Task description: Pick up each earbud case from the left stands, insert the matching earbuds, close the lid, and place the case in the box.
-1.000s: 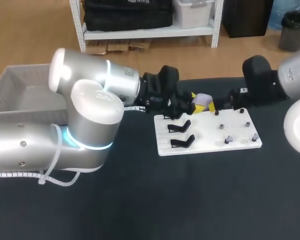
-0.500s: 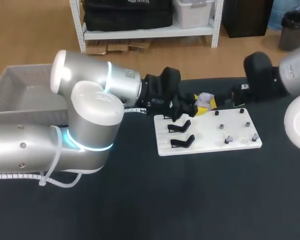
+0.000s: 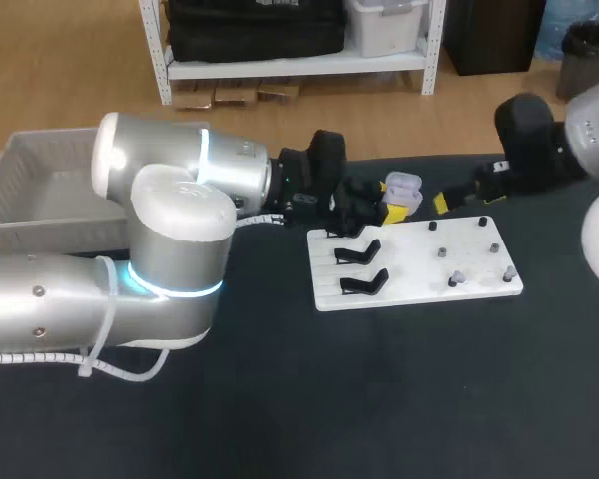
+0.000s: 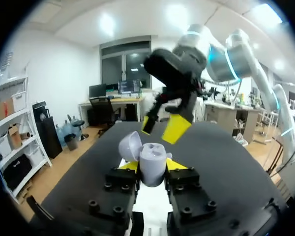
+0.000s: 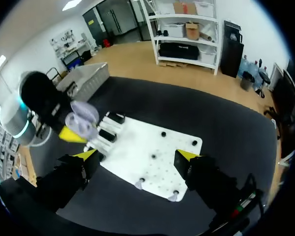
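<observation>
The table (image 3: 280, 419) runs wide at 6 o'clock of the board (image 3: 419, 269). The left gripper (image 4: 152, 166) pinches the earbud case (image 4: 151, 156); right gripper (image 5: 136, 156) spread at its 3 o'clock

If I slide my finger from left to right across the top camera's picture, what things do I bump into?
gray box → left arm → purple earbud case, gripped in the left pincer → right pincer, open → right arm
</observation>
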`<action>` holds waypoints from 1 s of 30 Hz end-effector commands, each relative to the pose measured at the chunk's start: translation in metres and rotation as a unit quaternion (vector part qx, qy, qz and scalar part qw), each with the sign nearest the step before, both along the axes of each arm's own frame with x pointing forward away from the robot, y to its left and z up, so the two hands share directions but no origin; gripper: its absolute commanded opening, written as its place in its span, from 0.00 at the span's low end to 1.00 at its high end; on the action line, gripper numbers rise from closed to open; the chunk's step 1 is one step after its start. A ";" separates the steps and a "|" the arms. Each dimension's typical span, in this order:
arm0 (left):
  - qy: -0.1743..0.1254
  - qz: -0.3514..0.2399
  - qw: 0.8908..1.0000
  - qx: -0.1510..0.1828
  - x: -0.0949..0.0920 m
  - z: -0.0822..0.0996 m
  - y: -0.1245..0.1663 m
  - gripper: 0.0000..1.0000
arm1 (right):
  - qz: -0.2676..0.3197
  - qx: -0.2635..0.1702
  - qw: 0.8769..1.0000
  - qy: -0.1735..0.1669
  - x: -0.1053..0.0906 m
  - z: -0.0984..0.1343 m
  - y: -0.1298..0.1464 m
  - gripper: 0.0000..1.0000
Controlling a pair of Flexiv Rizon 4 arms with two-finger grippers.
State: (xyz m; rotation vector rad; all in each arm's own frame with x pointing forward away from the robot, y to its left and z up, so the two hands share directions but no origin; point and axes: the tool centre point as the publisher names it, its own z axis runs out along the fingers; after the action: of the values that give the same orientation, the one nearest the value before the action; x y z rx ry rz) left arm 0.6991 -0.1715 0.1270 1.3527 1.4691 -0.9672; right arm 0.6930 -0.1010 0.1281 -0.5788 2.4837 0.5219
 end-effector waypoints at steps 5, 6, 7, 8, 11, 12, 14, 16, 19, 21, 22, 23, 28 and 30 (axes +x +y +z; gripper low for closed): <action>-0.008 -0.009 0.992 -0.129 -0.013 0.012 0.014 0.00 | -0.055 -0.111 0.992 -0.004 -0.021 0.002 -0.034 1.00; -0.010 -0.008 0.992 -0.129 -0.013 0.013 0.015 0.00 | -0.058 -0.121 0.991 -0.001 -0.022 0.000 -0.038 1.00; -0.016 -0.011 0.992 -0.128 -0.014 0.013 0.015 0.00 | -0.059 -0.125 0.990 0.002 -0.023 -0.002 -0.041 1.00; -0.020 -0.015 0.992 -0.124 -0.014 0.013 0.016 0.00 | -0.060 -0.129 0.990 0.007 -0.025 -0.005 -0.044 1.00; -0.020 -0.018 0.991 -0.130 -0.013 0.009 0.017 0.00 | -0.065 -0.140 0.988 0.018 -0.029 -0.010 -0.050 1.00; -0.020 -0.017 0.991 -0.130 -0.013 0.009 0.017 0.00 | -0.066 -0.144 0.987 0.021 -0.030 -0.012 -0.051 1.00; -0.019 -0.013 0.991 -0.132 -0.013 0.009 0.017 0.00 | -0.066 -0.147 0.987 0.026 -0.032 -0.016 -0.053 1.00; -0.017 -0.011 0.991 -0.131 -0.013 0.009 0.017 0.00 | -0.066 -0.149 0.986 0.029 -0.033 -0.018 -0.053 1.00; -0.015 -0.013 0.992 -0.128 -0.012 0.008 0.017 0.00 | -0.068 -0.153 0.985 0.034 -0.034 -0.020 -0.055 1.00; -0.010 -0.013 0.992 -0.122 -0.012 0.008 0.017 0.00 | -0.069 -0.166 0.983 0.038 -0.034 -0.023 -0.056 1.00; -0.009 -0.012 0.992 -0.123 -0.011 0.008 0.017 0.00 | -0.070 -0.170 0.982 0.039 -0.034 -0.025 -0.056 1.00; -0.008 -0.014 0.992 -0.122 -0.011 0.008 0.018 0.00 | -0.071 -0.172 0.982 0.040 -0.035 -0.026 -0.057 1.00; -0.008 -0.014 0.992 -0.122 -0.011 0.008 0.018 0.00 | -0.075 -0.194 0.977 0.051 -0.036 -0.034 -0.063 1.00; -0.008 -0.014 0.992 -0.122 -0.011 0.008 0.018 0.00 | -0.076 -0.219 0.971 0.056 -0.037 -0.038 -0.064 1.00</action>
State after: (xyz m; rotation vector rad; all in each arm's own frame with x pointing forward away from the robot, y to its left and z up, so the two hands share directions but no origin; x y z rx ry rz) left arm 0.6882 -0.1535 0.1364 1.2094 1.2819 -1.1154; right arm 0.6541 -0.1703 0.0924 -0.5436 2.7364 0.0533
